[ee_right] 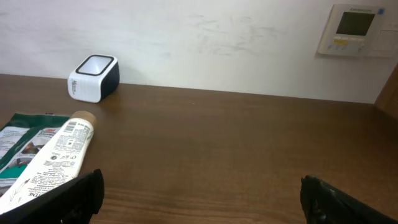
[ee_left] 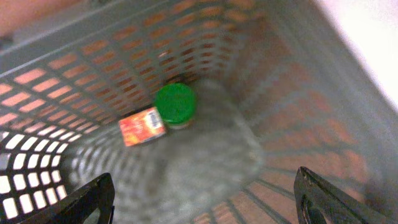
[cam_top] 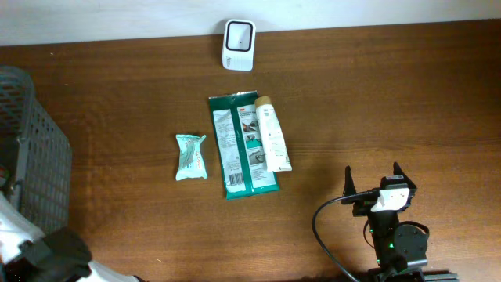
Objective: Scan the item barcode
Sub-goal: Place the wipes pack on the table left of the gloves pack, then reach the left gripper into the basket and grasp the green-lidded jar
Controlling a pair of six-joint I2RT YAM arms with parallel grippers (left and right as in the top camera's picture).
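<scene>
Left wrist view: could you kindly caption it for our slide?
Open left tool facing grey basket holding a green-lidded jar and orange packet.

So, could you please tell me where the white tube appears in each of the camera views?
Overhead: the white tube lies mid-picture, on the right edge of the green packet.
Left wrist: not in it; only the inside of the basket shows.
Right wrist: the tube is at lower left.
Shared landmark: the scanner, top centre overhead, upper left for the right wrist.
</scene>
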